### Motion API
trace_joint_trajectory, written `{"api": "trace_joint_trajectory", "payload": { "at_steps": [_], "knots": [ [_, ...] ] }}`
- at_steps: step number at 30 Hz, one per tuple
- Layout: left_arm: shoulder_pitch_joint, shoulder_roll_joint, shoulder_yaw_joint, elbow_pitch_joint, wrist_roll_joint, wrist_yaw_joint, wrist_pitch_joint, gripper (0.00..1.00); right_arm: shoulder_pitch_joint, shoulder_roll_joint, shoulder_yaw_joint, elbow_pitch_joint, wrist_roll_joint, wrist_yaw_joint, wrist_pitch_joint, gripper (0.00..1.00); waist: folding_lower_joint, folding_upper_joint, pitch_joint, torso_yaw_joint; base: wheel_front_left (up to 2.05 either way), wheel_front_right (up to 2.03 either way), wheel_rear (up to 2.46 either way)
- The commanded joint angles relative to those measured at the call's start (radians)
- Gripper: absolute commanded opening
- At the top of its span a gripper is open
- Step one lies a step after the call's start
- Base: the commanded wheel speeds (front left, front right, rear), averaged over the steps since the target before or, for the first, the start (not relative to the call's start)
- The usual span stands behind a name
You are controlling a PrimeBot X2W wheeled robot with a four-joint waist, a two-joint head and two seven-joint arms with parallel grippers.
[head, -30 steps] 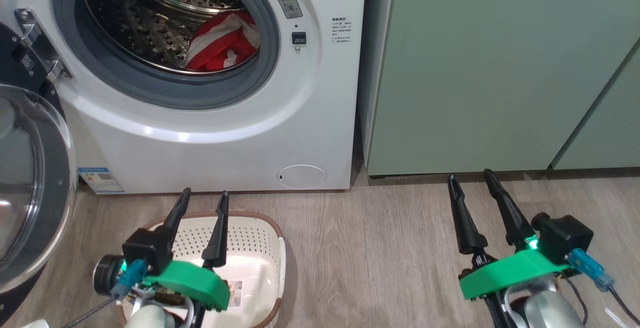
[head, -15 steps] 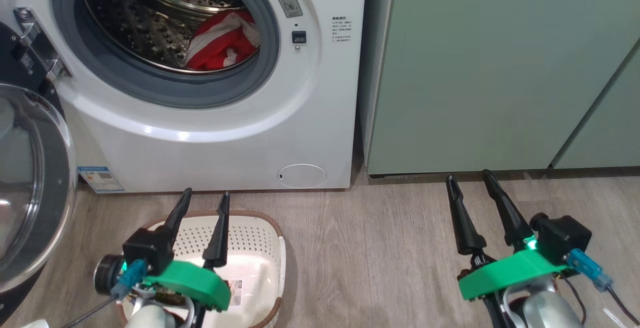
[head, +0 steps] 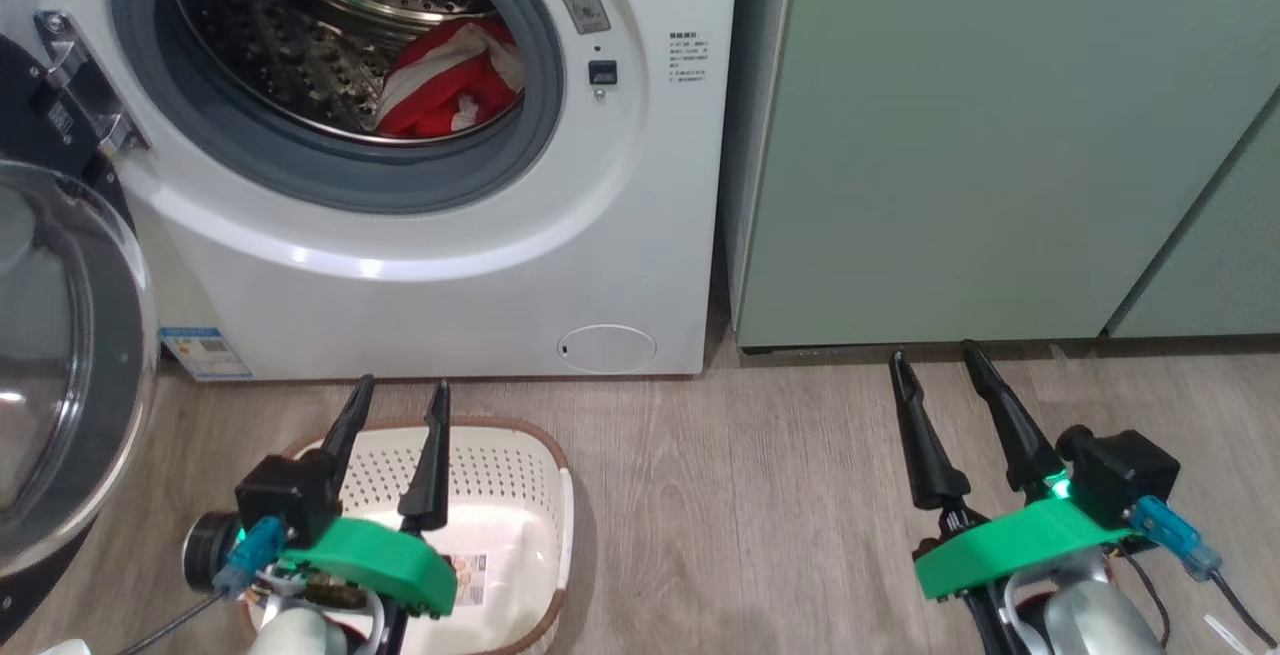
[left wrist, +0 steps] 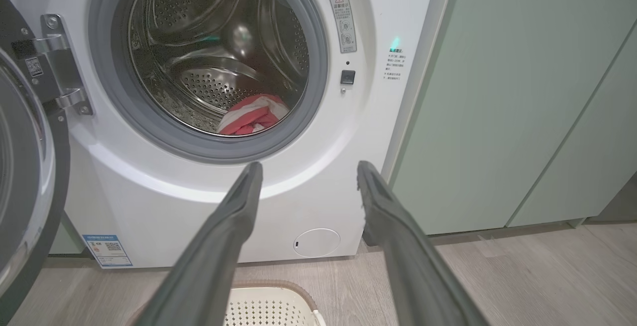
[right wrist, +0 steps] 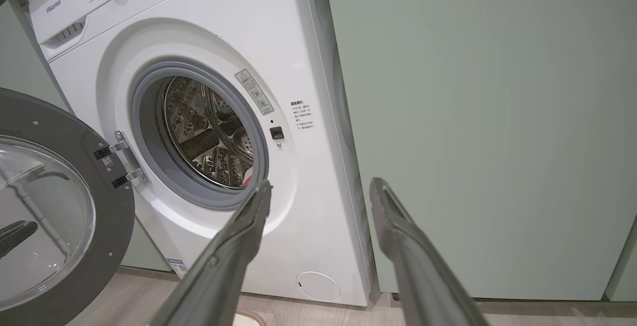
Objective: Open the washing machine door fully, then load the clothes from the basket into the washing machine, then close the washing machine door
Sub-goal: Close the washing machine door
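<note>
The white washing machine [head: 430,265] stands ahead with its round door [head: 60,375] swung wide open to the left, hinged on that side. Red and white clothes [head: 450,80] lie inside the steel drum, also seen as clothes [left wrist: 251,117] at the drum's bottom. The cream basket [head: 505,495] sits on the floor before the machine, and what shows of its bottom holds just a label. My left gripper [head: 395,400] hovers over the basket, open with nothing between its fingers. My right gripper [head: 935,360] is open too, above the floor before the green cabinets.
Pale green cabinets [head: 1000,135] stand right of the machine. Wood-look floor [head: 720,495] stretches between the basket and my right arm. The open door [right wrist: 54,216] juts out at the left, its glass bowl bulging toward me.
The whole head view has shifted slightly, so the camera moved. Both grippers stay open and hold their places over the basket and the floor.
</note>
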Motion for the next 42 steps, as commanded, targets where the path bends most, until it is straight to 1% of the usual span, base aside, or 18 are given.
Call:
{"api": "trace_joint_trajectory", "payload": {
  "at_steps": [1, 24, 30, 42],
  "knots": [
    [-0.031, -0.001, 0.038, -0.032, -0.004, 0.006, -0.005, 1.0, -0.028, 0.003, 0.022, -0.027, -0.007, 0.0, -0.006, 1.0, 0.0, 0.0, 0.0, 0.001, -1.42, 1.42, 0.0],
    [-0.038, -0.001, 0.046, -0.027, 0.002, 0.013, -0.005, 1.0, -0.032, 0.004, 0.019, -0.018, -0.006, 0.0, -0.006, 1.0, 0.0, 0.0, 0.002, 0.009, -1.95, 1.95, 0.0],
    [-0.035, -0.001, 0.047, -0.026, 0.005, 0.015, -0.005, 1.0, -0.032, 0.004, 0.018, -0.014, -0.006, 0.0, -0.006, 1.0, 0.0, 0.0, -0.002, 0.011, -0.87, 0.87, 0.0],
    [-0.03, -0.001, 0.049, -0.026, 0.006, 0.019, -0.005, 1.0, -0.031, 0.004, 0.021, -0.013, -0.005, 0.0, -0.006, 1.0, 0.0, 0.0, -0.008, 0.009, 0.0, 0.0, 0.0]
  ]
}}
